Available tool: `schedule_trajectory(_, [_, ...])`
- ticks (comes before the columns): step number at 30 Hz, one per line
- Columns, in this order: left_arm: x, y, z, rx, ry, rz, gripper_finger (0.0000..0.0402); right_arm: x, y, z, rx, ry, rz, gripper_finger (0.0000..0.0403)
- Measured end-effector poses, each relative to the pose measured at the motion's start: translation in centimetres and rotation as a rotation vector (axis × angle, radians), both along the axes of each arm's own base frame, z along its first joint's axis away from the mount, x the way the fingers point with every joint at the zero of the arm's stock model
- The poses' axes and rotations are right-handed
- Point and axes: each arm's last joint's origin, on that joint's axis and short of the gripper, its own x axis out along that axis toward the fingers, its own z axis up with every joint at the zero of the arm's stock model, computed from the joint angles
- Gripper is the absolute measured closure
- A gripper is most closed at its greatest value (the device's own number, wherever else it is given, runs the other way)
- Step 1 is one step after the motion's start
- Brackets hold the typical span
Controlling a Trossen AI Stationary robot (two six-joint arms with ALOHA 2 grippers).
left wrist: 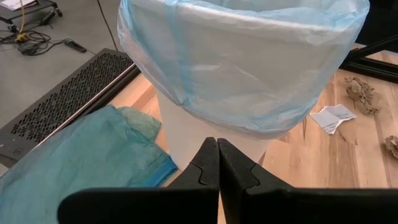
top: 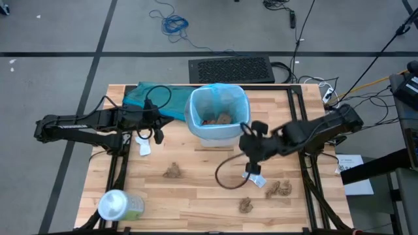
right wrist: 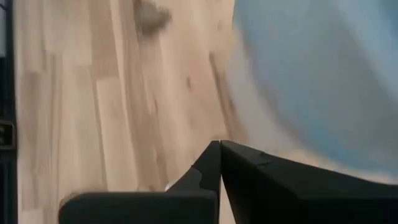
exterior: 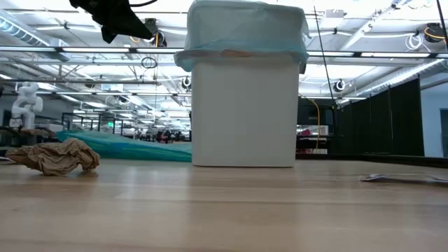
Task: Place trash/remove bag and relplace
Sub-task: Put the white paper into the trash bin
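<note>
Foreground: crumpled brown paper wad [exterior: 57,155] lies nearest on the wooden table [top: 196,189].
Bin: white bin [exterior: 243,112] stands at the table's back middle, light-blue bag [top: 219,112] lining it, folded over its rim.
Trash: brown wads inside the bin; others scattered on the table.
Left gripper [left wrist: 217,163]: clenched, empty, beside the bin.
Right gripper [right wrist: 219,163]: clenched, empty, near the bin's front.

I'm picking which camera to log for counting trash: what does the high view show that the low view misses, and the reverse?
Only the high view shows the paper wads inside the bin, the wads near the right table edge, the pale-green container and both arms. Only the low view shows the room behind. Both show the light-blue bag, the teal bag and one brown wad.
</note>
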Motion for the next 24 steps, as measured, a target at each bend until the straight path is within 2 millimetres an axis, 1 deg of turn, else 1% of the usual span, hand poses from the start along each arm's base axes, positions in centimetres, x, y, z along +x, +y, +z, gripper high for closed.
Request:
schedule_trajectory(3, [0.0, 0.0, 0.0, 0.000, 0.000, 0.000, 0.0402, -0.3, 1.2, -2.6, 0.054, 0.057, -0.035, 0.0402])
schedule_trajectory(6, [0.0, 0.0, 0.0, -0.001, 0.002, 0.000, 0.0402, -0.5, 2.9, -4.8, 0.140, 0.064, -0.043, 0.0403])
schedule_trajectory(9, [0.0, 0.0, 0.0, 0.001, 0.003, 0.000, 0.0402, -0.9, 4.3, -7.0, 0.185, 0.069, -0.071, 0.0403])
schedule_trajectory(13, [0.0, 0.0, 0.0, 0.001, 0.003, -0.001, 0.0402, -1.8, 5.2, -10.8, 0.240, 0.090, -0.170, 0.0403])
schedule_trajectory(16, [0.0, 0.0, 0.0, 0.002, 0.003, -0.001, 0.0402, -2.4, 5.3, -13.6, 0.296, 0.087, -0.262, 0.0400])
schedule_trajectory(18, [0.0, 0.0, 0.0, 0.005, 0.004, -0.003, 0.0402, -2.8, 5.4, -15.2, 0.336, 0.089, -0.288, 0.0389])
schedule_trajectory(20, [0.0, 0.0, 0.0, 0.006, 0.005, -0.003, 0.0402, -3.2, 5.4, -16.4, 0.353, 0.090, -0.314, 0.0369])
schedule_trajectory(24, [0.0, 0.0, 0.0, 0.006, 0.004, -0.003, 0.0402, -4.0, 5.3, -18.2, 0.336, 0.130, -0.359, 0.0311])
